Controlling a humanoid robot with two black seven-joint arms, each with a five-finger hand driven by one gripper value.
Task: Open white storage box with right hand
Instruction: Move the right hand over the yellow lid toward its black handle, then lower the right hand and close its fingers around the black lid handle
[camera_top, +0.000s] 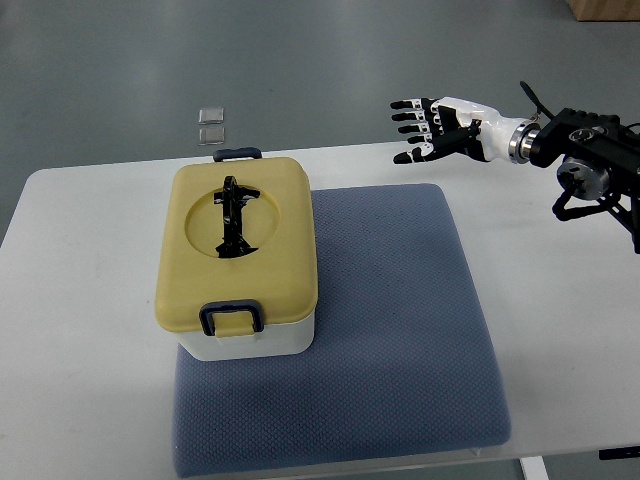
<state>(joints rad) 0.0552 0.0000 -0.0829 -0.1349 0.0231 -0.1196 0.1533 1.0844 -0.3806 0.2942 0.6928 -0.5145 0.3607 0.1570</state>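
White table (560, 300) holds a blue mat (400, 330), the white storage box (238, 258) sits at 9 o'clock, and the right hand (435, 128), fingers wide and empty at 1 o'clock, should reach the front latch (232, 318) first.

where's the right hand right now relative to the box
In the top view the right hand hangs open over the table's far edge, up and to the right of the closed storage box, not touching it.
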